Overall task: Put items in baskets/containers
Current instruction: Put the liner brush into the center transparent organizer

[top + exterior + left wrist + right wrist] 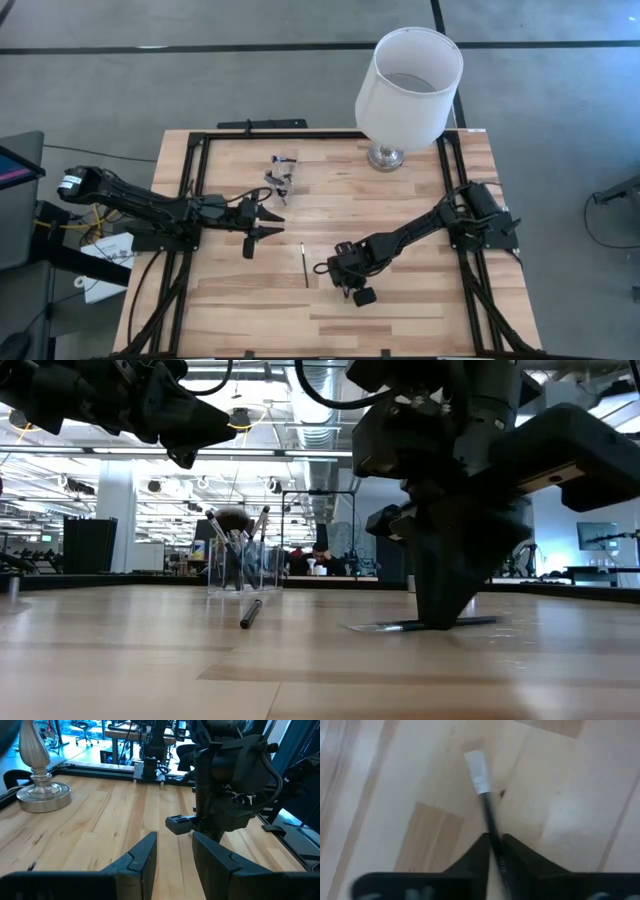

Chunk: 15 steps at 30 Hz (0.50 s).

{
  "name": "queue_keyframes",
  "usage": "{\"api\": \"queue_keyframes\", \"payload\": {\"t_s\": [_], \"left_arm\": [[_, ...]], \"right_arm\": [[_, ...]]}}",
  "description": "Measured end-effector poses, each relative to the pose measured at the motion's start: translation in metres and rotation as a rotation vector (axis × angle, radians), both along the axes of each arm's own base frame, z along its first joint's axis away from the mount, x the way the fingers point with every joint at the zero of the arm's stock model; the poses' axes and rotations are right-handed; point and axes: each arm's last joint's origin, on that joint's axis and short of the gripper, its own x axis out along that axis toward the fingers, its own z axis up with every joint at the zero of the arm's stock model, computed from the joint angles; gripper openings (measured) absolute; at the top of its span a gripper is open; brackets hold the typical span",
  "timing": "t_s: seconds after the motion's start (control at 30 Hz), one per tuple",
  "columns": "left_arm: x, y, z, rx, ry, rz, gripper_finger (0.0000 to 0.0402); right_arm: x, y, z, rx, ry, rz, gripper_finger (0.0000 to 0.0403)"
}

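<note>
Bright, even light from ceiling lamps (60, 452) gives soft shadows; the right wrist view is blurred (the table (570, 795) looks pale and washed).

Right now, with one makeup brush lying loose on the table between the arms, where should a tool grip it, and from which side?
Grip the loose brush mid-handle, from straight above, fingers across its length: it lies flat, thin and straight, bare wood on both sides. The open left tool is free; the right tool pinches another brush.
</note>
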Motion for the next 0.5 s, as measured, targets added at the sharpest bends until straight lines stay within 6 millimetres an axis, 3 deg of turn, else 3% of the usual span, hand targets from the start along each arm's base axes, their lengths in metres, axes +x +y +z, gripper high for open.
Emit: {"api": "queue_keyframes", "payload": {"t_s": [0.1, 0.33, 0.5], "left_arm": [[0.0, 0.0, 0.0, 0.0, 0.0, 0.0, 0.0121], [0.0, 0.0, 0.0, 0.0, 0.0, 0.0, 0.0121], [0.0, 0.0, 0.0, 0.0, 0.0, 0.0, 0.0121]], "right_arm": [[0.002, -0.004, -0.001, 0.025, 0.019, -0.082, 0.001], [0.01, -0.01, -0.002, 0.036, -0.011, -0.396, 0.004], [0.014, -0.004, 0.0, 0.018, -0.109, -0.437, 0.0028]]}}
